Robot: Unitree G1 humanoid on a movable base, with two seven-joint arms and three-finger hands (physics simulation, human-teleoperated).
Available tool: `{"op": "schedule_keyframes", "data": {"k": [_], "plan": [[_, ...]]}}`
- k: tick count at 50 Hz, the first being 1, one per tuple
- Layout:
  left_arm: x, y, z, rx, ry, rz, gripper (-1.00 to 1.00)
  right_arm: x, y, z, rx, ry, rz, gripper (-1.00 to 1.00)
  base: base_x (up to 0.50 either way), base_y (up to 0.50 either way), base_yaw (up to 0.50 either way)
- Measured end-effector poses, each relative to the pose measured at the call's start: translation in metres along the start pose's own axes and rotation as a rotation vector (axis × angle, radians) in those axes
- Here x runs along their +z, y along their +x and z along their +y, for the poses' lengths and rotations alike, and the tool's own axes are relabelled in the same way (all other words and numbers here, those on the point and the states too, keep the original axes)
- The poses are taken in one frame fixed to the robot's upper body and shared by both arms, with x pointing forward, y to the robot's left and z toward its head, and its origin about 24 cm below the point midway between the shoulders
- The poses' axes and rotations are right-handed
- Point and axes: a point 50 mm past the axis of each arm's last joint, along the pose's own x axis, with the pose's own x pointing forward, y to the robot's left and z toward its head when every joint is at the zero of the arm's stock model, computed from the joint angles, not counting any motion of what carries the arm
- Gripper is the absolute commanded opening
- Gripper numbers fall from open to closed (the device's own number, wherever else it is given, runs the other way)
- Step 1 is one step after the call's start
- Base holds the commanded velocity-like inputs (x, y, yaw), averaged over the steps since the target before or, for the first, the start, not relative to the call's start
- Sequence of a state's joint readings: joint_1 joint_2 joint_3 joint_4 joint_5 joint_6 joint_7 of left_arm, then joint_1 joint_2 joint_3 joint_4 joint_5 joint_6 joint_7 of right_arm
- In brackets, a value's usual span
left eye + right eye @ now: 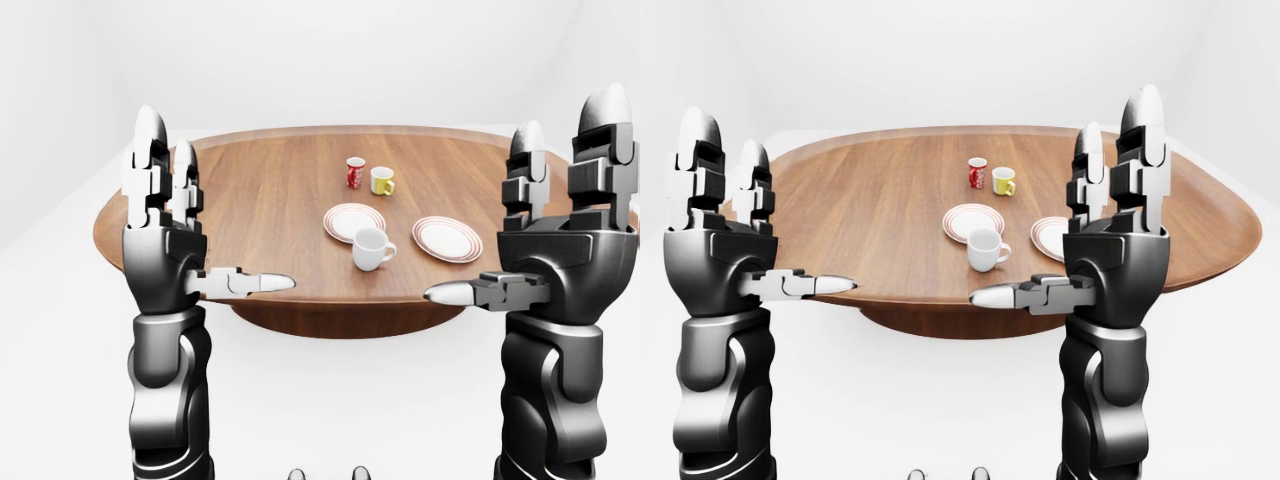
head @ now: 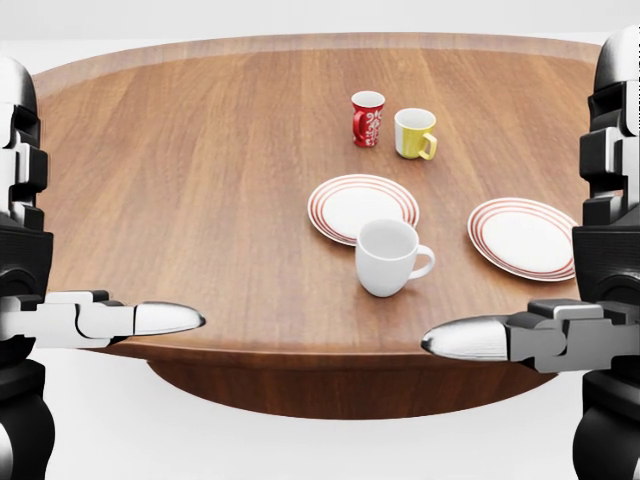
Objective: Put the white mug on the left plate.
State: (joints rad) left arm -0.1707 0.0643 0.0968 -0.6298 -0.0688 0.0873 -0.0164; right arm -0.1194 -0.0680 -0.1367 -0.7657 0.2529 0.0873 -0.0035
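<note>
Left-eye view: round wooden table (image 1: 260,200) with everything well apart from the robot. White mug (image 1: 369,248) stands upright on the bare wood at the 5 o'clock rim of the left plate (image 1: 354,221), just beside it, maybe touching the rim; hard to tell at this size. Handle points to 3 o'clock. Right plate (image 1: 447,238) is at 3 o'clock of the mug, apart. Red patterned mug (image 1: 355,172) and yellow mug (image 1: 381,181) are at 12 o'clock of the left plate. Left hand (image 1: 165,240) is raised, fingers upright and spread, thumb out sideways, holding nothing.

Head view: the mug sits right of centre and overlaps the plate's 5 o'clock edge. Both thumbs show along the bottom, short of the table edge.

Right-eye view: right hand (image 1: 1110,240) also up, fingers spread, empty, near the table's near edge at 5 o'clock of the mug.

Step in hand, as I judge it: approach, reach not begun and the mug ungrasped. Next move calls for closing in on the table, then taking a hand down to the mug body, likely the right since the mug lies nearer it, closing round it clear of the handle, lifting, and setting it toward 11 o'clock onto the plate's centre.
</note>
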Motion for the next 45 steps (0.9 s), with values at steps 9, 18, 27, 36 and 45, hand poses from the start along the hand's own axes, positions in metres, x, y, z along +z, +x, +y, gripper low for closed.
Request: {"op": "schedule_keyframes", "data": {"k": [9,18,27,36,45], "plan": [[-0.0002,-0.0002,0.0011,0.003,0.005,0.002,1.0,0.0005,0.0002,0.002,0.008,0.008,-0.003,1.0,0.0,0.24,0.0],[-0.0006,-0.0003,0.0008,0.002,0.003,0.004,1.0,0.0,0.0002,0.0014,0.003,0.007,-0.002,1.0,0.0,0.0,0.0],[-0.0005,-0.0015,0.0009,0.003,0.004,0.006,1.0,0.0033,-0.0009,0.0008,0.005,0.013,-0.012,1.0,0.33,-0.09,0.0],[-0.0006,-0.0011,0.0004,0.001,0.002,0.005,1.0,0.0045,-0.0009,0.0011,0.013,0.015,-0.016,1.0,0.5,-0.11,0.0],[-0.0006,-0.0009,0.0001,0.001,0.001,0.004,1.0,0.0049,-0.0009,0.0014,0.018,0.017,-0.018,1.0,0.5,-0.07,0.0]]}}
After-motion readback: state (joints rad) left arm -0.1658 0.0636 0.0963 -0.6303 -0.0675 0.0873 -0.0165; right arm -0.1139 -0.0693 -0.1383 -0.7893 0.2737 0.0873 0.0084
